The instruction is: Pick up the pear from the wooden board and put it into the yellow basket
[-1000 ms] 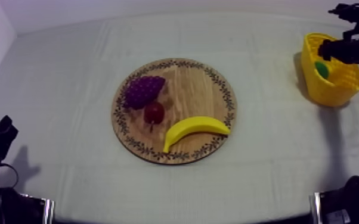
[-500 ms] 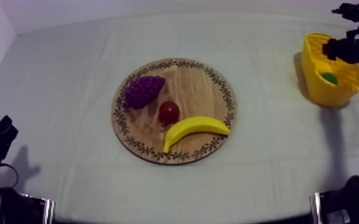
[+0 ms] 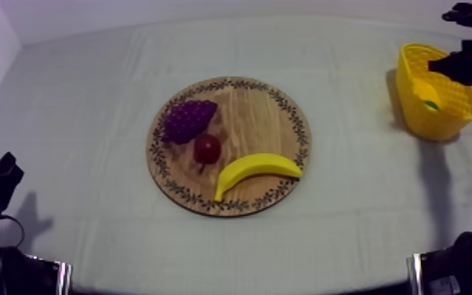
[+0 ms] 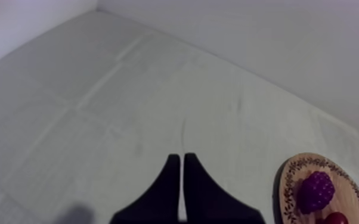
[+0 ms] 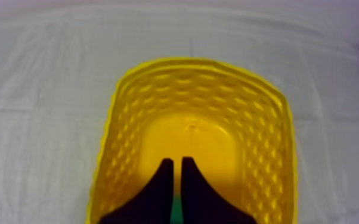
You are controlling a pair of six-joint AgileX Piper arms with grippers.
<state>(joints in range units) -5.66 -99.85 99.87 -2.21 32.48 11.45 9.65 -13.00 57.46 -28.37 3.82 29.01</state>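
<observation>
Pear [image 3: 430, 103], one: lies inside the yellow basket [image 3: 443, 125], directly beneath the right gripper [image 5: 176, 161], whose fingers are pressed together on nothing, so the delivery appears done. Wooden board [image 3: 286, 118], one, well away from that gripper across the tabletop [image 3: 90, 94], carries one bunch of grapes [image 3: 188, 119], one small red fruit [image 3: 206, 147] and one banana [image 3: 256, 170], none wanted by the task. Left gripper [image 4: 178, 156], clenched empty, sits far from the basket, apparently idle.

A lab test bench: cloth-covered table [image 3: 349, 227], bare white wall [image 4: 247, 30], toy banana [image 3: 256, 169].
</observation>
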